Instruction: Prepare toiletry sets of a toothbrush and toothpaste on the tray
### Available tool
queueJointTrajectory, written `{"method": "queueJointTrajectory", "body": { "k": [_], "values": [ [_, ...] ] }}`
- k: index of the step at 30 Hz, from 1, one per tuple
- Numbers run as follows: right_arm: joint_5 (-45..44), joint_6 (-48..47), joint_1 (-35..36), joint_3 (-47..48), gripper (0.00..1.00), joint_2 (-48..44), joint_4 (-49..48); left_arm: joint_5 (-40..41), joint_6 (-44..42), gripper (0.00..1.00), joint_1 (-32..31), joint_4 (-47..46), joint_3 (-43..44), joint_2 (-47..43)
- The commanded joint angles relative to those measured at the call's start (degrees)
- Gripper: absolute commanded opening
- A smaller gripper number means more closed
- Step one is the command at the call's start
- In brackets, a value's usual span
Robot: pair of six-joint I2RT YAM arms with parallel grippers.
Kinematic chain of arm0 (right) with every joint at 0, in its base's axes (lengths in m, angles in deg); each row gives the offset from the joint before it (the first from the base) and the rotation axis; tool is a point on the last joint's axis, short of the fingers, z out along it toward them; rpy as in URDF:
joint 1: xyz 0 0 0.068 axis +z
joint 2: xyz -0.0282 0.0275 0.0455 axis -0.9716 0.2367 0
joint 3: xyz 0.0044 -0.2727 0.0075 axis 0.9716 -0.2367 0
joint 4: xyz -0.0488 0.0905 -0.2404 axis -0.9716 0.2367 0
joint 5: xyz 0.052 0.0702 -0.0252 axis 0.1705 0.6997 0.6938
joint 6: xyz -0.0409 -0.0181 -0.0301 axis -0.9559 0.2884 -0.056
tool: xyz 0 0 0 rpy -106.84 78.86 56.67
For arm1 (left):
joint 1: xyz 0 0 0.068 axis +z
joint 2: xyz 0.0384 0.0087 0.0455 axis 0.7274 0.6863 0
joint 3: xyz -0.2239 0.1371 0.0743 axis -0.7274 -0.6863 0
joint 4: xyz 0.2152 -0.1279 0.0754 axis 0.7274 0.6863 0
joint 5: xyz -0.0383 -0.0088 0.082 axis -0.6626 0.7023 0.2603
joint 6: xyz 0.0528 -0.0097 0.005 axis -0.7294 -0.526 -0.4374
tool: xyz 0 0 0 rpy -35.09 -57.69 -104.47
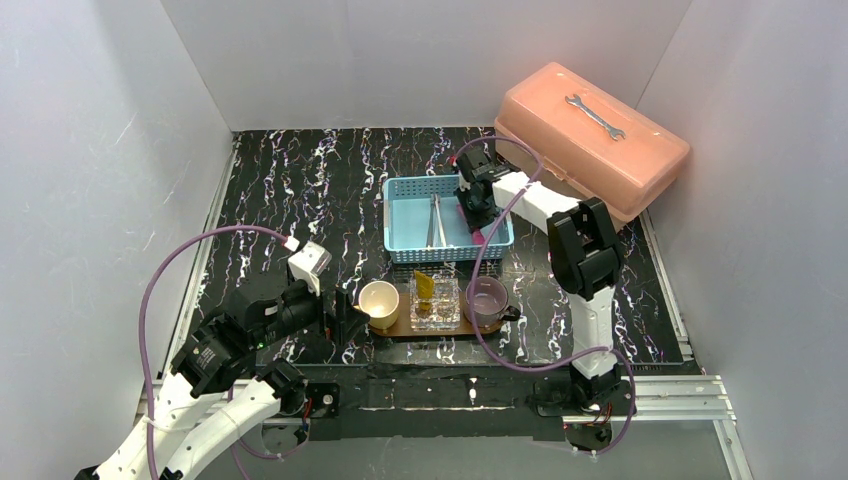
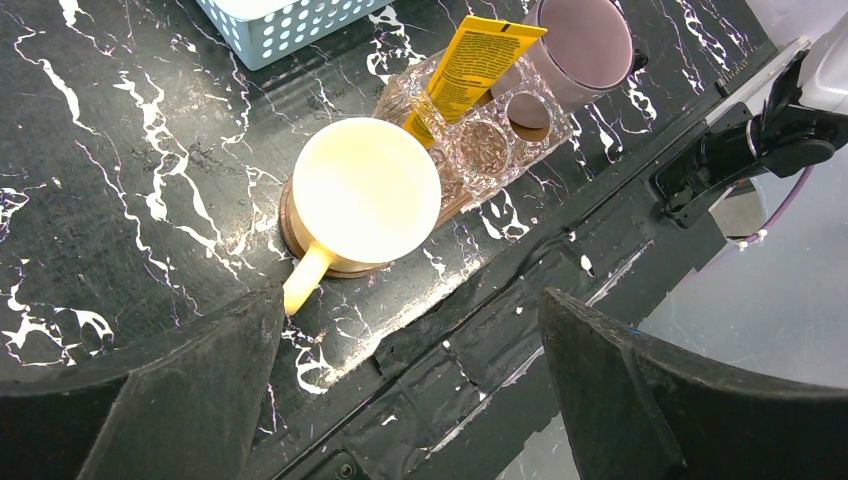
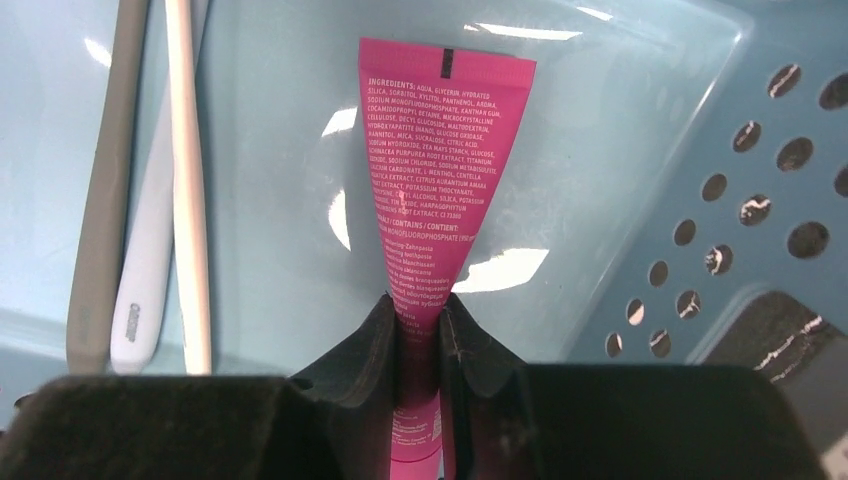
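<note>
Nearest the arm bases, the left gripper (image 2: pixel 410 305) hangs high over the black marbled table (image 2: pixel 120 150), jaws spread wide with nothing between them, just on the near side of the cream cup (image 2: pixel 365 190). That cup sits on the left end of the wooden tray (image 1: pixel 398 328). In the middle of the tray is a clear container (image 2: pixel 490 150) with the yellow toothpaste (image 2: pixel 475 60) standing tilted in it, and a purple cup (image 2: pixel 590 40) is on the right end.

Right behind the tray is the blue basket (image 1: pixel 400 215). A few toothbrushes (image 3: pixel 185 180) lie side by side on its floor, around the middle. The right gripper (image 3: pixel 425 320) is down in the right side of the basket with its jaws pinched onto the cap end of the pink toothpaste (image 3: pixel 440 170), whose flat crimped end points away from the fingers. I can't tell whether the tube is resting on the floor or lifted off it.

At the far right is a peach toolbox (image 1: pixel 590 140) with a wrench (image 1: pixel 595 115) lying on its lid.
</note>
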Motion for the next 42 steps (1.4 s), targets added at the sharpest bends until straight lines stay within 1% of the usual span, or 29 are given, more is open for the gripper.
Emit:
{"method": "queueJointTrajectory", "body": {
  "k": [1,7,16,21,23,28,33,37,42],
  "values": [
    [-0.99,0.78,-0.16,-0.18,0.19,-7.07,0.16,0.29,-0.39,0.98,0.11,0.15,-0.1,0.46],
    [-1.19,2.3,-0.16,-1.18,0.19,-14.47,-2.0,-1.0,0.32,0.98,0.11,-0.49,0.12,1.67],
    [1.57,4.3,0.02,-4.81,0.18,-26.81,-6.68,-1.48,2.57,0.98,0.1,-2.76,1.55,3.1],
    [5.93,6.65,0.24,-7.68,0.19,-34.9,-11.4,-3.78,5.37,0.98,0.07,-5.0,4.17,4.88],
    [9.64,8.19,0.41,-8.91,0.19,-37.74,-13.24,-5.12,6.58,0.98,0.07,-6.19,5.07,5.65],
    [17.18,14.45,1.56,-13.36,0.2,-43.71,-19.92,-8.42,10.3,0.98,0.14,-10.59,5.79,6.74],
    [23.57,22.42,3.15,-18.95,0.21,-48.6,-29.84,-12.16,15.28,0.98,0.12,-16.3,5.21,7.35],
    [26.07,27.01,5.91,-21.8,0.22,-50.87,-37.52,-13.97,19.03,0.98,0.1,-20.87,4.12,7.42],
    [27.13,32.06,11.48,-24.55,0.24,-51.94,-45.34,-14.93,23.51,0.98,0.16,-26.12,1.84,6.84]
  ]
}}
